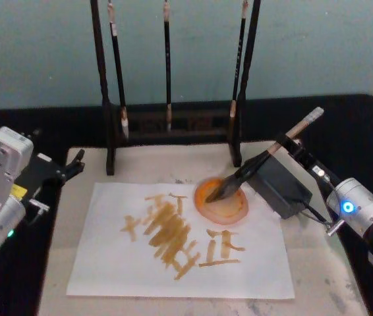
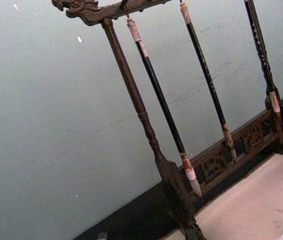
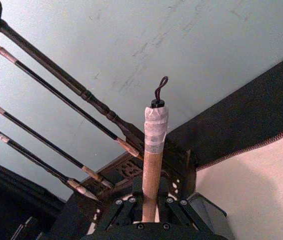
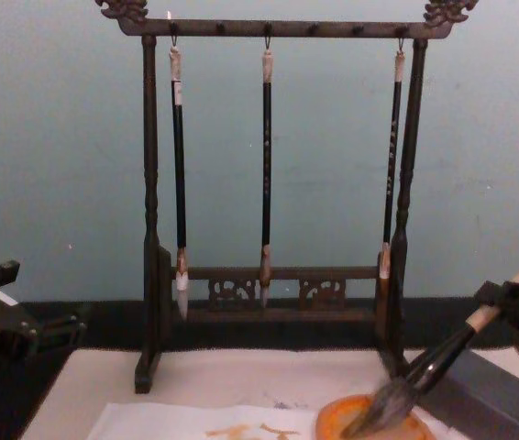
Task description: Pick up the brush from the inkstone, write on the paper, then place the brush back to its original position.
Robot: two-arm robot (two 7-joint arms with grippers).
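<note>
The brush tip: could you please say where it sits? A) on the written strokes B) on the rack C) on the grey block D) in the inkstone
D: the right end effector holds the brush slanted, bristles in the inkstone; the left end effector is parked left.

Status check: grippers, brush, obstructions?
Right gripper shut on brush, tip in inkstone. Left gripper parked at left. Grey block close under right gripper.
</note>
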